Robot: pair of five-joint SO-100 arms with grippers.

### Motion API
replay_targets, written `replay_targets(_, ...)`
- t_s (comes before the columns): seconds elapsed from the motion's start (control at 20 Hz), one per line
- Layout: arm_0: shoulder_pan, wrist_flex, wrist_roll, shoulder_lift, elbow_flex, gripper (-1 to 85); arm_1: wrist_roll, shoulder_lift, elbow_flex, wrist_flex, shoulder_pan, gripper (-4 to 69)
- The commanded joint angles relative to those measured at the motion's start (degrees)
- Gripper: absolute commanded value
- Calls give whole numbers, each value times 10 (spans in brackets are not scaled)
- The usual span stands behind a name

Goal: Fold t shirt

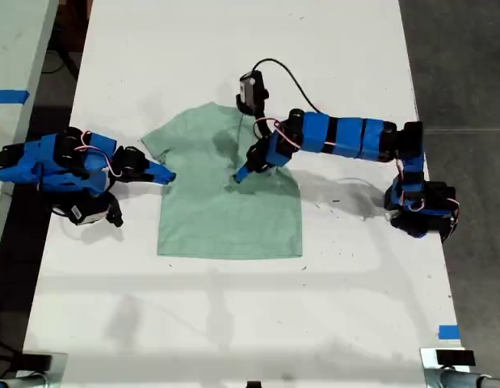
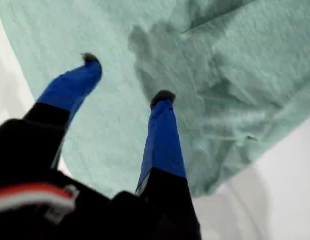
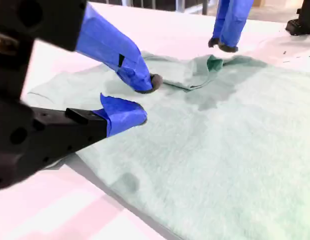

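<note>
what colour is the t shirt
Pale mint green, plain with no print; the t shirt shows best in the exterior view.

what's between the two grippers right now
Only the t shirt: in the exterior view, bare mint cloth spans from my second gripper at its sleeve edge to my first gripper over its middle.

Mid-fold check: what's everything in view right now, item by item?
t shirt: one, pale mint green, flat mid-table, sleeve at the exterior view's right folded inward
table: one, white, under the shirt
blue tape: two pieces, one near the exterior view's lower right, one at its left edge
my first gripper: blue, open, over the shirt's middle
my second gripper: blue, open, at the shirt's sleeve on the exterior view's left
</note>
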Motion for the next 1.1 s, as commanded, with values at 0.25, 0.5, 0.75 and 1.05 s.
replay_targets(0.25, -10, 1, -6, 4, 20, 46, 114, 702, 591, -48, 121, 123)
replay_targets(0.5, -30, 1, -4, 4, 20, 10, 178, 1156, 1084, -192, 1, 17)
replay_targets(0.75, -34, 1, -2, 4, 20, 8, 160, 1298, 1218, -73, 13, 75)
replay_targets(1.05, 1, 2, 0, 4, 20, 50, 99, 1295, 1235, -41, 16, 133)
